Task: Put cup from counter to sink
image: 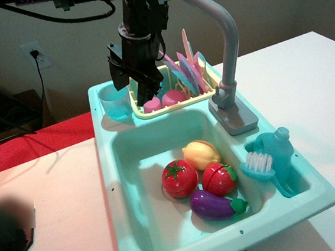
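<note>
The cup [116, 102], a small translucent light-blue tumbler, stands upright on the back-left corner of the turquoise counter [104, 161]. My gripper [131, 86] hangs just above it and slightly to its right, jaws open and empty. The left finger [117, 77] is over the cup's rim and the right finger [146, 91] is over the dish rack's edge. The sink [140, 181], a deep turquoise basin, lies in front of the cup and holds toy food.
In the basin lie a tomato [179, 178], lemon [201, 153], red fruit [220, 179] and eggplant [215, 205]. A pale yellow dish rack [177, 105] holds pink cups and plates. The grey faucet [226, 54] rises at right. A teal bottle with brush [271, 157] rests at right.
</note>
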